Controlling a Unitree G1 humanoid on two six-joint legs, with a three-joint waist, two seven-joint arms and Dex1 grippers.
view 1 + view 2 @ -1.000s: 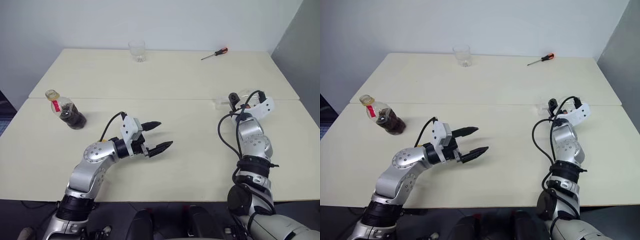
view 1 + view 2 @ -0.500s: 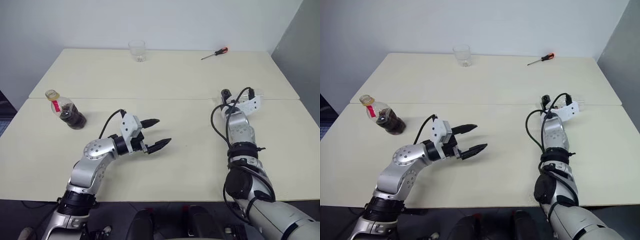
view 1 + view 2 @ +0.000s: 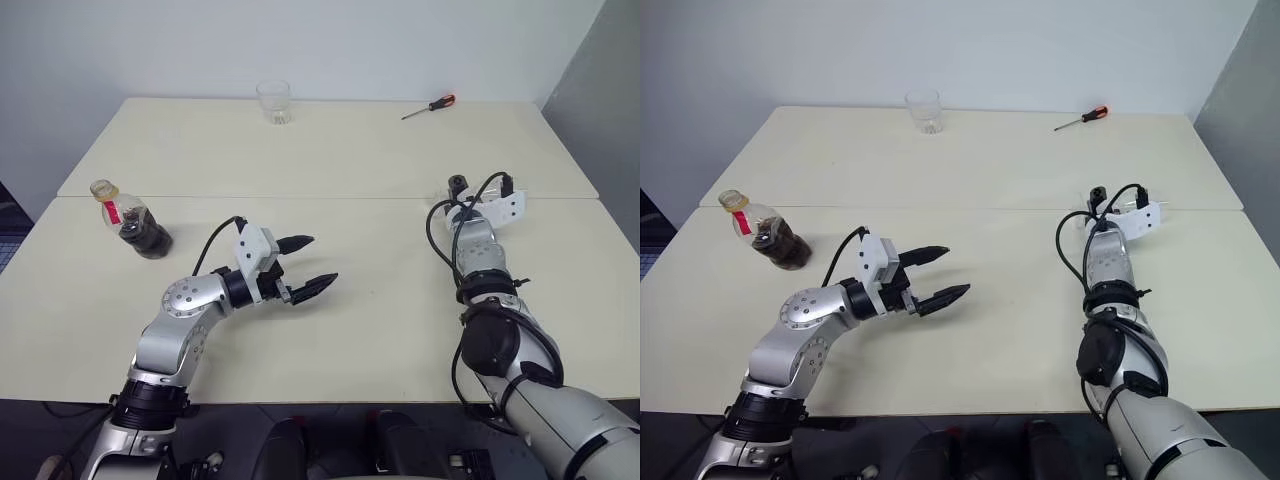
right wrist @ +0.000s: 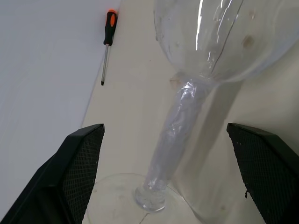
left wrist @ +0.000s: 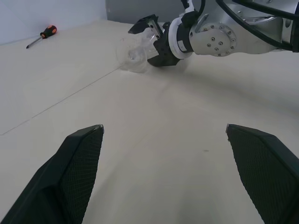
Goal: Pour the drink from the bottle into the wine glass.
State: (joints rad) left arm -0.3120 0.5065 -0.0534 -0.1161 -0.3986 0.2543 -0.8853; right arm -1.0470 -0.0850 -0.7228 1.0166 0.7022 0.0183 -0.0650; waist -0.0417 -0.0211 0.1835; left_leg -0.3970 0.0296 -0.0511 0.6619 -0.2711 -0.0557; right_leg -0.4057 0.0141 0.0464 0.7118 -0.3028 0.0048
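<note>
Wine glass (image 4: pixel 187 112): lying on its side by the table seam, right part of the table (image 3: pixel 350 160) — stem and foot toward the right gripper (image 5: pixel 152 38), bowl away.
Right gripper: fingers spread, straddling the stem, gripping nothing.
Bottle (image 3: pixel 130 220): tilted, near the left edge.
Left gripper (image 3: pixel 305 265): released — bare tabletop around it.

The wine glass (image 4: pixel 187 107) was seen close up, stem framed between the right gripper's (image 4: pixel 166 182) wide-spread fingers (image 4: pixel 79 172), while a screwdriver (image 4: pixel 108 41) lay beyond on the table (image 4: pixel 131 93).
</note>
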